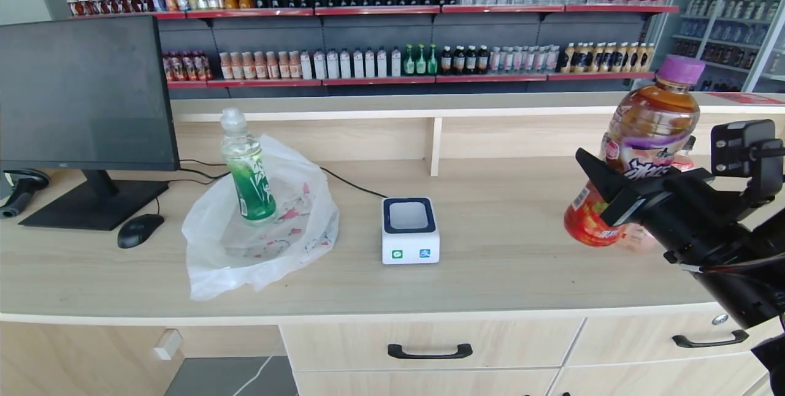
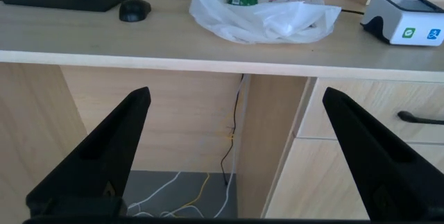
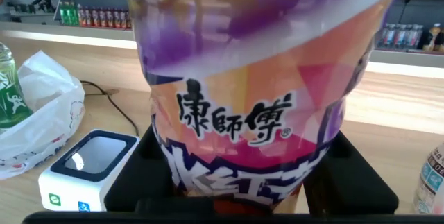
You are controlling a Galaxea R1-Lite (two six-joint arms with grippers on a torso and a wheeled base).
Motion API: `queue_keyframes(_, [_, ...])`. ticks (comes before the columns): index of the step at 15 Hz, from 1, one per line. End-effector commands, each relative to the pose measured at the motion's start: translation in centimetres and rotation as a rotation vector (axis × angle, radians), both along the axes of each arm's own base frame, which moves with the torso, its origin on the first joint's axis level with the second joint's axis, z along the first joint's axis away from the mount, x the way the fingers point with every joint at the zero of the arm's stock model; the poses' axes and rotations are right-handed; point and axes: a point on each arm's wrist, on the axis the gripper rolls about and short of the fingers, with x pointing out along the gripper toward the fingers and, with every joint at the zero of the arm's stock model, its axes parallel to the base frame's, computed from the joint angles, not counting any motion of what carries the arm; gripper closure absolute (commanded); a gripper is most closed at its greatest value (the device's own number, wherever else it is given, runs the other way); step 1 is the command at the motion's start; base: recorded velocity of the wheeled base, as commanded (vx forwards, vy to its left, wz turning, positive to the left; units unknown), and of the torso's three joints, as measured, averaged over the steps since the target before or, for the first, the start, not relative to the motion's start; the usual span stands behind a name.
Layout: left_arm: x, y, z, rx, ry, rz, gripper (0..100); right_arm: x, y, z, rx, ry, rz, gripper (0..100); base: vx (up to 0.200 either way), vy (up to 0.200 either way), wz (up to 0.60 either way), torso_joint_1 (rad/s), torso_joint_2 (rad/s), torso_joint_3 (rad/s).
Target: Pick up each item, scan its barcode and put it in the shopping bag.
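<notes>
- While we hold the tea bottle (image 1: 653, 120) up over the right end of the counter (image 1: 503, 261), the right gripper (image 1: 616, 194) is clamped around its lower body. The bottle leans, cap tipped to one side. It looks full and heavy on a slick label, so a quick swing could let it slide or twist in that grip.
- Over to the scanner (image 1: 410, 229): it sits mid-counter, window facing up, well apart from the bottle. What looks like the barcode strip is low on the bottle's side. If we don't turn that side down to the window, we'd expect a missed read.
- Watch another bottle (image 3: 430, 175) standing on the counter just beside the held one. A low sweep away from there could clip it.
- Now the shopping bag (image 1: 257, 255): it's slumped on the counter left of the scanner, with a green bottle (image 1: 248, 178) standing upright inside. Nothing props the mouth open, so lowering the tea bottle in could snag the plastic or topple the green one.
- Our left gripper (image 2: 236, 154) hangs below the counter edge, facing the cabinet front, fingers wide apart and holding nothing. It's no help to the bag from there.
- One more: the cable (image 1: 352, 184) runs behind the bag to the scanner, and dragging the bag could tug it.
</notes>
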Motion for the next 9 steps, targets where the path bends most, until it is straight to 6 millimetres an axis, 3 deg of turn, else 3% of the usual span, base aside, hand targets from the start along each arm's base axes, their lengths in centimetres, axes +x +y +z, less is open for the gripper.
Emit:
queue_keyframes(1, [0.0,0.0,0.0,0.0,0.0,0.0,0,0.04,-0.32,0.03,0.0,-0.002,-0.013,100,0.0,0.2,0.0,0.007,0.0,0.002])
queue_keyframes(9, [0.0,0.0,0.0,0.002,0.0,-0.002,0,0.11,-0.34,0.06,0.008,-0.002,-0.012,100,0.0,0.2,0.0,0.002,0.0,0.002])
